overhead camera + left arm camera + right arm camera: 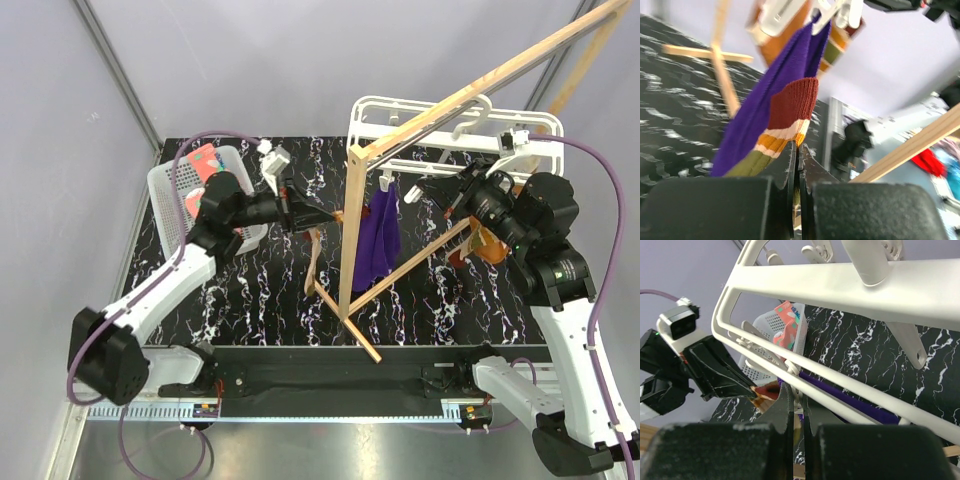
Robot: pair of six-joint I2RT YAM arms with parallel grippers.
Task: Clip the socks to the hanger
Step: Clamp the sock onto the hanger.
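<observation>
Left hand (pixel 797 152) clamps the striped sock (pixel 790 107), raised beside the purple cloth (pixel 760 110). Right hand (pixel 797 400) is clenched under the hanger (pixel 850 285). Next, probably: feed the cuff into a clip (pixel 791 369).

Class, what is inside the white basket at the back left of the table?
A pink patterned item with a teal patch shows in the basket. The left arm covers part of it, so how many lie there cannot be told.

Hanger (pixel 840 285): white plastic, smooth, slight sheen. Striped sock (pixel 792 107): ribbed knit cloth, matt. Purple cloth (pixel 772 85): finer knit, matt. Rail stand (pixel 350 230): pale bare wood, matt. Table (pixel 260 290): black with white marble veining, smooth. Basket (pixel 168 205): white perforated plastic. Left gripper (pixel 797 150) fingers (pixel 715 210): matt black, grainy.
</observation>
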